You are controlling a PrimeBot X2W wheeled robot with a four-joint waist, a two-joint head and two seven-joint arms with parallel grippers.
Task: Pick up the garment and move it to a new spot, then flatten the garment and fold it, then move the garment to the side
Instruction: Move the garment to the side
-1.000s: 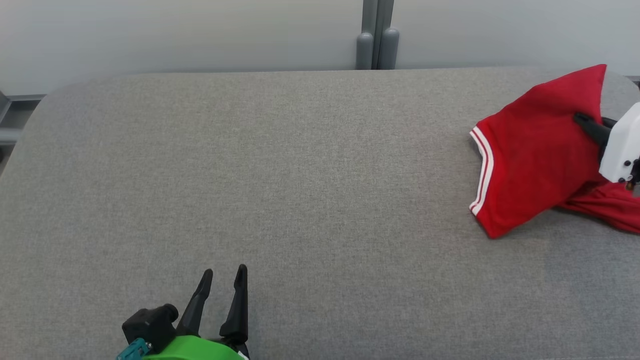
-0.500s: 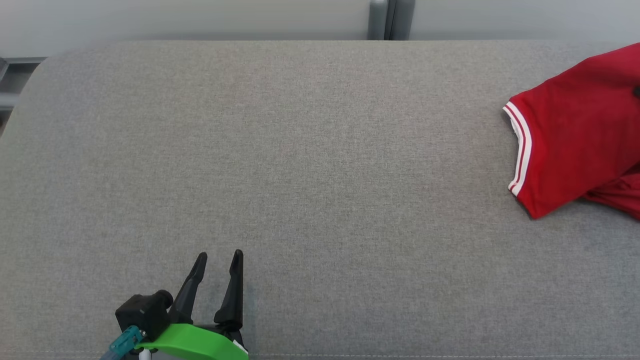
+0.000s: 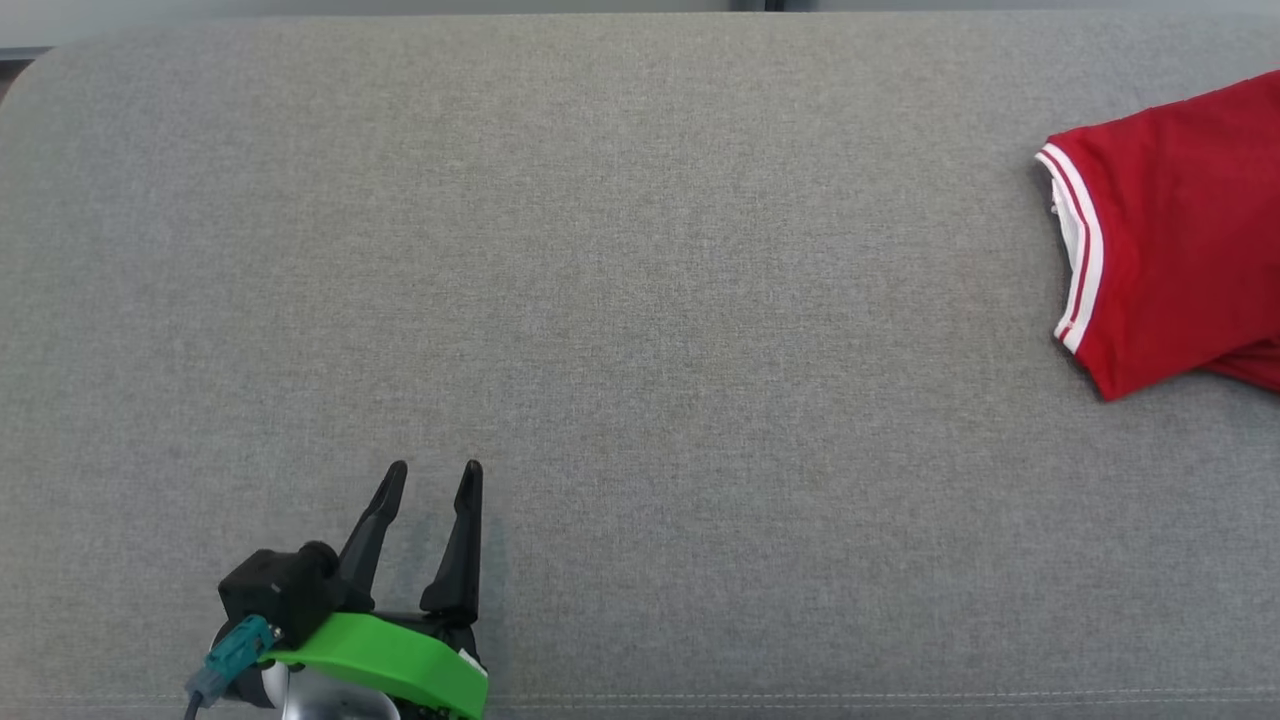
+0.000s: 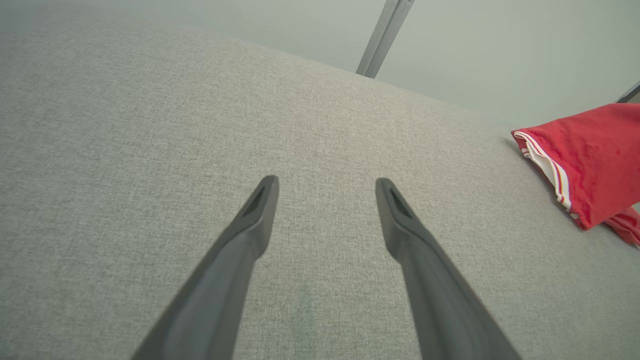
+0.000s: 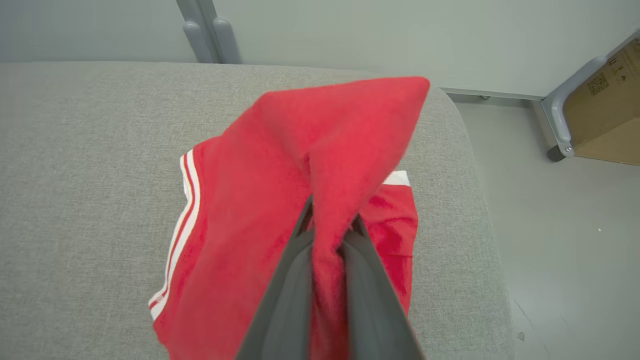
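The garment point(image 3: 1170, 250) is a red shirt with white-striped sleeve trim, at the far right of the grey table point(image 3: 640, 300). In the right wrist view my right gripper point(image 5: 328, 226) is shut on a fold of the garment point(image 5: 280, 165), which is lifted into a peak above the cloth lying on the table. My left gripper point(image 3: 432, 475) stands open near the front left of the table, nothing between its fingers. From the left wrist view the left gripper point(image 4: 325, 190) points across bare fabric, with the garment point(image 4: 590, 160) far to its right.
The table's rounded right end point(image 5: 475, 165) drops to a grey floor point(image 5: 565, 240). A cardboard box in a grey frame point(image 5: 605, 100) stands beyond it. A grey post point(image 5: 202, 30) rises behind the table against a pale wall.
The head camera has tilted down and left, so the whole picture has shifted; the right gripper has slid out of its frame. The left gripper stays open and has moved a little.
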